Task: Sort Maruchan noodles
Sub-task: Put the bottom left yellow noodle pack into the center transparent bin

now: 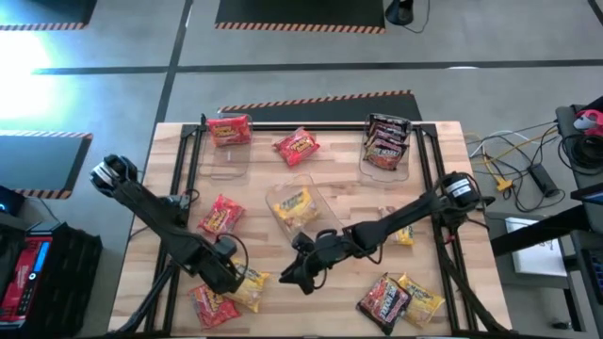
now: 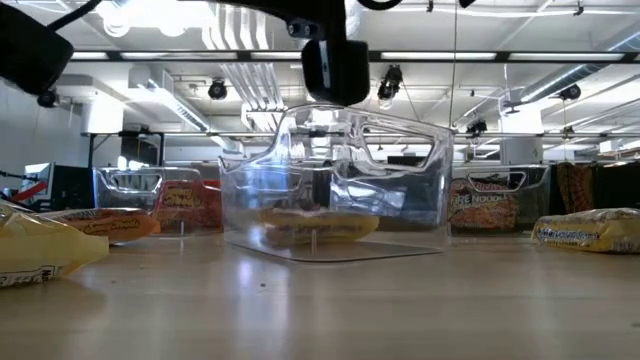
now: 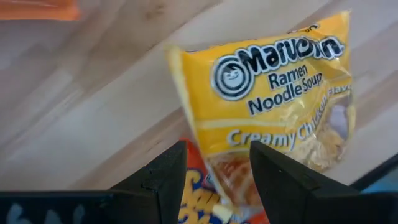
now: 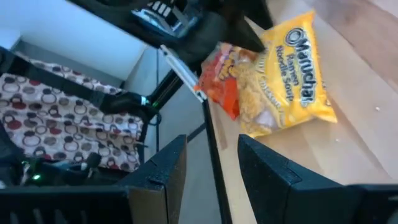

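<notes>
The left gripper's dark fingers stood narrowly parted and empty just above a yellow crinkly plastic Maruchan ramen packet, which lay flat near the wooden table's front edge, overlapping a red packet. The right gripper, fingers likewise apart and empty, hovered nearby, before a clear plastic bin.
</notes>
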Motion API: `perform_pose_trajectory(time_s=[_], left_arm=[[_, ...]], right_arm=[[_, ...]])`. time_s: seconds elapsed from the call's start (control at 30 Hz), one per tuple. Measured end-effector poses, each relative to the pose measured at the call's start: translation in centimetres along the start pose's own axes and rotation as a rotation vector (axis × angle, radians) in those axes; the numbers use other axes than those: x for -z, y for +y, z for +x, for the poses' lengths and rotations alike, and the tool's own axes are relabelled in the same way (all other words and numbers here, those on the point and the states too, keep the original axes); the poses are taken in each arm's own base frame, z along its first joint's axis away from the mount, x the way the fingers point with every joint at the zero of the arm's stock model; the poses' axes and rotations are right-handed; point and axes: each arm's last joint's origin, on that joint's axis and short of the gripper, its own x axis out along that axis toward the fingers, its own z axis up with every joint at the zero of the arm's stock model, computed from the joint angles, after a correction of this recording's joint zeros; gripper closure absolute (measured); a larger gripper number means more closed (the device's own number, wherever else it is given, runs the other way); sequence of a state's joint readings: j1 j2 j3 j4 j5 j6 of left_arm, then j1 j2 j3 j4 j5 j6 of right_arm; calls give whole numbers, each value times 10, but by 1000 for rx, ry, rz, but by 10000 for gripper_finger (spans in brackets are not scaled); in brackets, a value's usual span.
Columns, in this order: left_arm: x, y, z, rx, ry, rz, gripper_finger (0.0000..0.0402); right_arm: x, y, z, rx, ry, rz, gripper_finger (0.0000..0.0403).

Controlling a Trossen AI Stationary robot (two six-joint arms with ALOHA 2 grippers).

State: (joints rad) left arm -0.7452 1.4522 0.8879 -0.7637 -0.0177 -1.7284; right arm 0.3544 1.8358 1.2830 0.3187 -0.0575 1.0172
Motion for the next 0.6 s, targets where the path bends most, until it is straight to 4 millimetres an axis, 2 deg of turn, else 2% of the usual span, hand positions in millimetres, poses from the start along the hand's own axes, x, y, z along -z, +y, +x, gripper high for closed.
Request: perform_pose_trajectory(time_s=[0.17,0.37,0.6], left_arm=[[1,-11,21,17,-16,23,242],[-6,-28,36,125,-81,10,242],[-28,-37,46,166,-149,-3,242]], right_arm=[[-5,22,-14,-63,-24,-34,271],[-5,36,-24,-94,-29,-37,271],[14,35,-16,-82,23,18,271]])
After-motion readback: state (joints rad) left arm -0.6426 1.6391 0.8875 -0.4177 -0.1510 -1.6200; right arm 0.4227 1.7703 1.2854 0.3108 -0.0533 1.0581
